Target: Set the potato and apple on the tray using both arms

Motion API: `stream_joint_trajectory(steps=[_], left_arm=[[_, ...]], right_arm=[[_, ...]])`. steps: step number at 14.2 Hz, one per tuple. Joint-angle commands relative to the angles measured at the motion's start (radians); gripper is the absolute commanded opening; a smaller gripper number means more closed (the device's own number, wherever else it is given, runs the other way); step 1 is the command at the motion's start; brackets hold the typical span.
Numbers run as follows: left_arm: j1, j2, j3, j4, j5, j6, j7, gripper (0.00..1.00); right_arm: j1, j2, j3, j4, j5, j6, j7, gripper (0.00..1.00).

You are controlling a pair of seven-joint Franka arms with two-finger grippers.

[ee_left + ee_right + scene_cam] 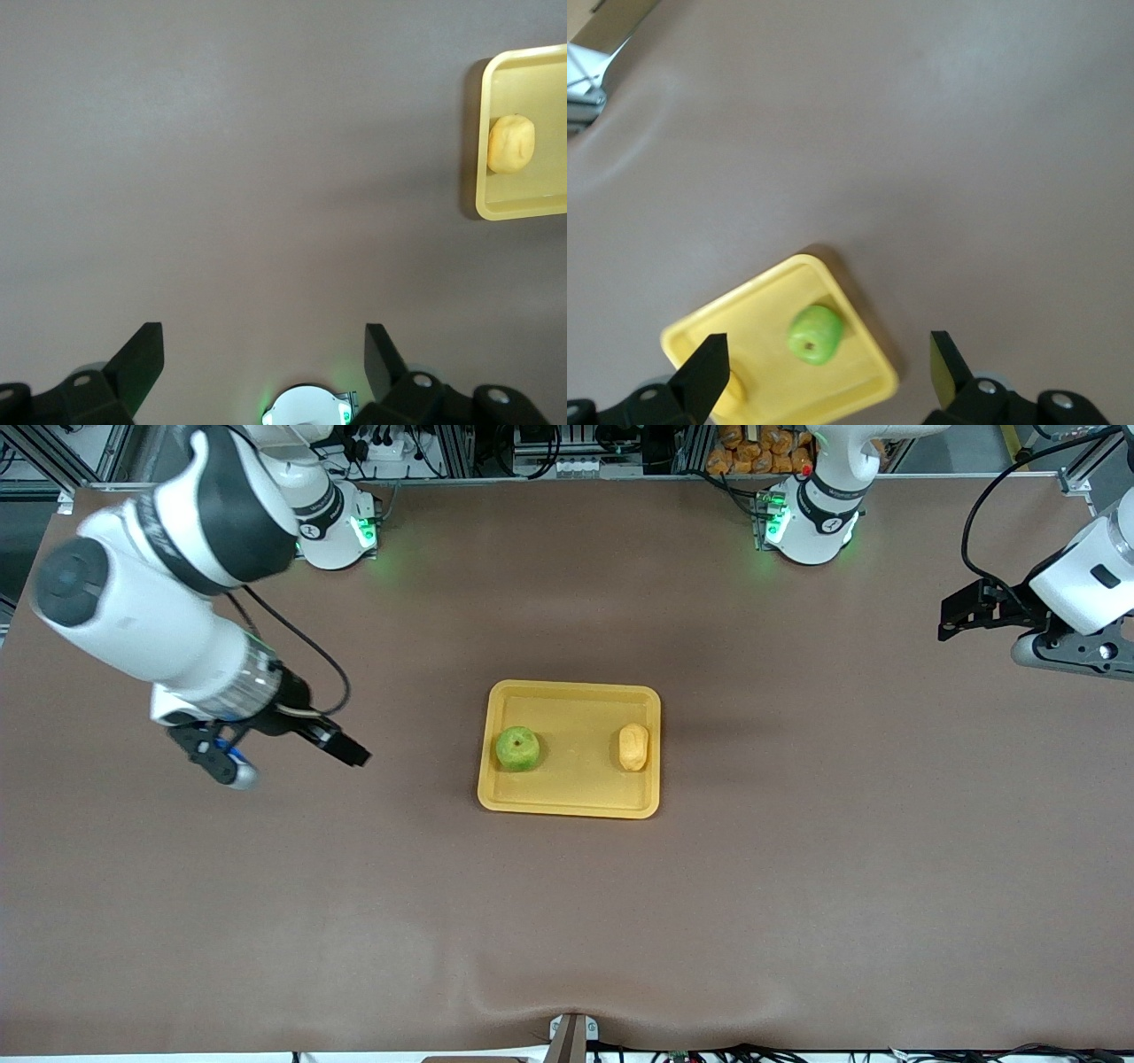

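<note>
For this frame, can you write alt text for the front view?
A yellow tray at the table's middle holds a green apple and a potato, apart. Both arms are drawn aside, the right hand and left hand open and empty.

brown table, metal framing, perhaps cables

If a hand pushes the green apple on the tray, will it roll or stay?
The apple looks round and smooth, so it would probably roll easily. The tray has a raised rim, which would likely stop it. Its skin seems glossy, so a light grip may slip.
</note>
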Motion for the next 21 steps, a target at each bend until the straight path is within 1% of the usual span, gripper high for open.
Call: stream_joint_trajectory(steps=[1, 2, 3, 5, 6, 8, 9, 12, 19, 20, 21], left_arm=[[0.002, 0.003, 0.000, 0.012, -0.023, -0.003, 0.000, 1.00], [0.003, 0.003, 0.000, 0.012, -0.023, -0.003, 0.000, 1.00], [0.003, 0.003, 0.002, 0.012, -0.023, -0.003, 0.000, 1.00], [0.003, 0.003, 0.000, 0.011, -0.021, -0.003, 0.000, 1.00], [0.002, 0.003, 0.000, 0.012, -0.021, -0.003, 0.000, 1.00], [0.003, 0.003, 0.002, 0.012, -0.023, -0.003, 0.000, 1.00], [0.003, 0.003, 0.002, 0.012, -0.023, -0.003, 0.000, 1.00], [0.003, 0.003, 0.002, 0.012, -0.021, -0.003, 0.002, 1.00], [0.006, 0.006, 0.002, 0.012, -0.021, 0.002, 0.002, 1.00], [0.006, 0.005, 0.002, 0.009, -0.021, 0.010, 0.002, 1.00], [0.006, 0.005, 0.002, 0.009, -0.020, 0.011, 0.002, 1.00]], right_arm=[[-0.078, -0.109, 0.011, -0.040, 0.003, -0.072, -0.158, 1.00], [-0.097, -0.119, 0.007, -0.027, -0.004, -0.115, -0.162, 1.00], [-0.101, -0.123, 0.002, 0.004, -0.033, -0.160, -0.172, 1.00], [-0.098, -0.130, -0.010, 0.065, -0.136, -0.239, -0.238, 1.00], [-0.092, -0.130, -0.032, 0.100, -0.156, -0.278, -0.278, 1.00], [-0.048, -0.126, -0.113, 0.206, -0.152, -0.416, -0.374, 1.00], [-0.039, -0.126, -0.148, 0.228, -0.144, -0.457, -0.434, 1.00], [-0.037, -0.129, -0.204, 0.239, -0.142, -0.513, -0.551, 1.00], [-0.039, -0.135, -0.210, 0.236, -0.142, -0.537, -0.636, 1.00], [-0.043, -0.136, -0.219, 0.236, -0.141, -0.537, -0.660, 1.00], [-0.040, -0.135, -0.245, 0.236, -0.141, -0.537, -0.717, 1.00]])
